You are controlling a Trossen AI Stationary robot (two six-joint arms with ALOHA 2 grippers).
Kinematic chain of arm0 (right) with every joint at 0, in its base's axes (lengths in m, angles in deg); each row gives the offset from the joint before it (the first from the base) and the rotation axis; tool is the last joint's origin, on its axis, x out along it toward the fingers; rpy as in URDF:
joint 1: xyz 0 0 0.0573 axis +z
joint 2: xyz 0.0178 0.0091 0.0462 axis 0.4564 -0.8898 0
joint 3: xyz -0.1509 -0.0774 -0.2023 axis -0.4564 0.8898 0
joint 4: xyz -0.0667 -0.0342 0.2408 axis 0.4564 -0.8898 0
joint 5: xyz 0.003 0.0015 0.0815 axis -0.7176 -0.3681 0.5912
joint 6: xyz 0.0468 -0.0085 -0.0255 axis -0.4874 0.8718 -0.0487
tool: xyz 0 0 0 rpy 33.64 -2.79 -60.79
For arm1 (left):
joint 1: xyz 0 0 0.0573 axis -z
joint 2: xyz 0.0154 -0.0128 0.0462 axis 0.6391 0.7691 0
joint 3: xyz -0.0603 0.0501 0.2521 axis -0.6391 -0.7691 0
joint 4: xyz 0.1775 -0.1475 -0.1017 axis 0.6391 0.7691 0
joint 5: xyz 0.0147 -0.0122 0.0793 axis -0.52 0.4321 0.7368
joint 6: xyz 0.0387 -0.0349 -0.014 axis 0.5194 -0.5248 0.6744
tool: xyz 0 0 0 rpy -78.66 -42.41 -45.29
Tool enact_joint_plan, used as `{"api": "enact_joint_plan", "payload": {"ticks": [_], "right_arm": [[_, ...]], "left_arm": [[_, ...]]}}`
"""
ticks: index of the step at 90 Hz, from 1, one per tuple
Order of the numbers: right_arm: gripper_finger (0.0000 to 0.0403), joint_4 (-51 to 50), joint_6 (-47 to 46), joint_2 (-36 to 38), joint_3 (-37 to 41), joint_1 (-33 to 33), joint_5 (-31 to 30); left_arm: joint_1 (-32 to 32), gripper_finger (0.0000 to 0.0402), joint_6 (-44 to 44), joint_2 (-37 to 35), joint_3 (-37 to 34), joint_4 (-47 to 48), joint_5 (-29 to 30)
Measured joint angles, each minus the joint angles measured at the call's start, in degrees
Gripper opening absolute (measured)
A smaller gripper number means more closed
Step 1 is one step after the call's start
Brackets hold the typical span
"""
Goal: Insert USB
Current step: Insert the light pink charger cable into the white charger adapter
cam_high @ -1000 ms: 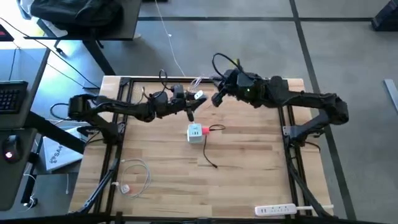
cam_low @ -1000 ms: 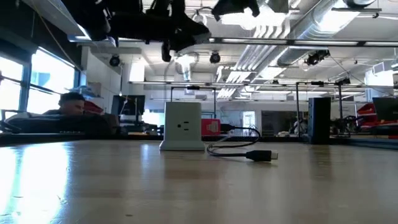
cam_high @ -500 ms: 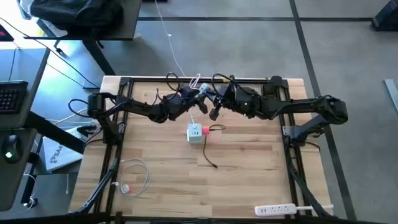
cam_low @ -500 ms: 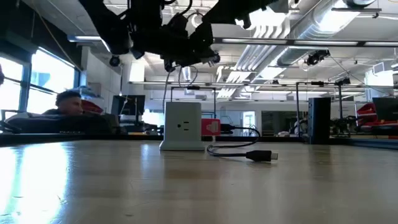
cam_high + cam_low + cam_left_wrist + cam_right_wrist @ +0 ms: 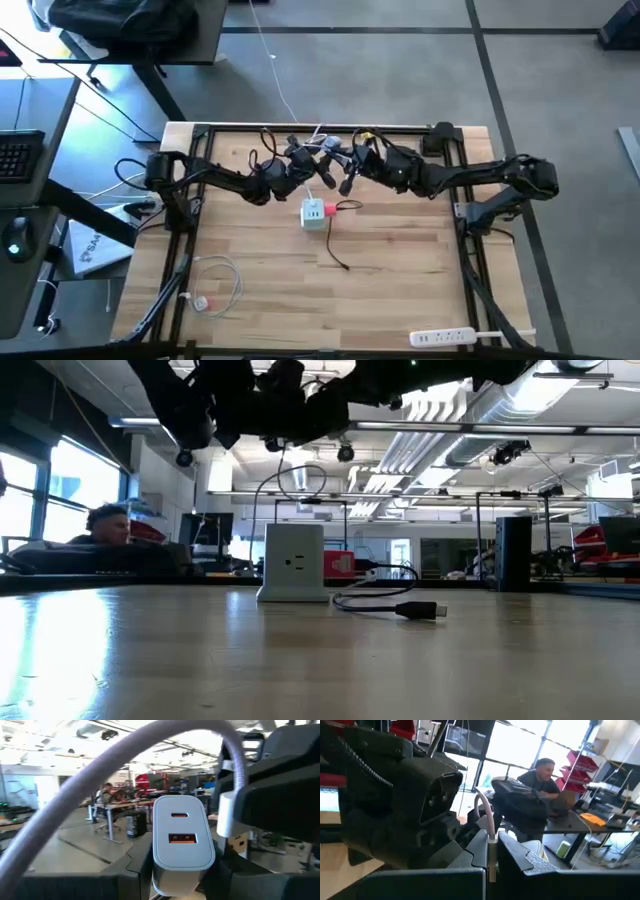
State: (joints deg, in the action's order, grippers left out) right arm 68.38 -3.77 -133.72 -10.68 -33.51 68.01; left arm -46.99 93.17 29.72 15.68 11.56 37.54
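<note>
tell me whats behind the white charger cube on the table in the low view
Behind the white charger cube a red-pink USB plug shows at its side, its thin black cable looping to a loose black connector. The cube hides how the plug meets it.

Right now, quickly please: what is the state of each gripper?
Left gripper: shut on a white charger, above the table.
Right gripper: shut on a white cable, near its end.
</note>
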Motion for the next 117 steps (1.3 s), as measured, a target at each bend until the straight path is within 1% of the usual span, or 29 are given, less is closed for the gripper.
{"api": "enact_joint_plan", "payload": {"ticks": [7, 19, 53, 73, 89, 104, 112, 117], "right_arm": [[0.0, 0.2, 0.5, -0.5, 0.0, -0.4, -0.3], [0.0, 2.0, 0.7, -1.5, 0.0, -0.8, 1.2], [0.0, 4.6, 3.4, -1.6, 0.0, -1.2, 2.5], [0.0, 5.7, 4.7, -1.6, 0.0, -2.0, 2.9], [0.0, 5.7, 4.6, -1.8, 0.0, -3.2, 4.8], [0.0, 5.0, 3.1, -1.8, 0.0, -3.8, 5.0], [0.0, 5.0, 1.7, -1.8, -0.2, -3.9, 3.8], [0.0, 3.1, 1.7, -1.8, -1.1, -3.9, 3.1]], "left_arm": [[0.1, 0.0101, 0.0, 0.0, 0.0, 0.4, -0.1], [0.4, 0.0101, 0.5, 0.0, 0.0, 0.4, 0.5], [0.0, 0.0101, -0.2, 0.0, 0.1, 0.7, 0.1], [-0.9, 0.0101, -2.8, 0.0, 0.1, 1.7, 0.0], [-1.8, 0.0101, -3.1, 0.0, 0.1, 2.8, -1.5], [-2.3, 0.0101, 0.8, 0.0, 0.1, 4.2, -1.6], [-2.7, 0.0101, 3.3, 0.0, 0.1, 4.5, -1.0], [-2.9, 0.0101, 3.7, 0.0, 0.0, 4.5, -0.8]]}}
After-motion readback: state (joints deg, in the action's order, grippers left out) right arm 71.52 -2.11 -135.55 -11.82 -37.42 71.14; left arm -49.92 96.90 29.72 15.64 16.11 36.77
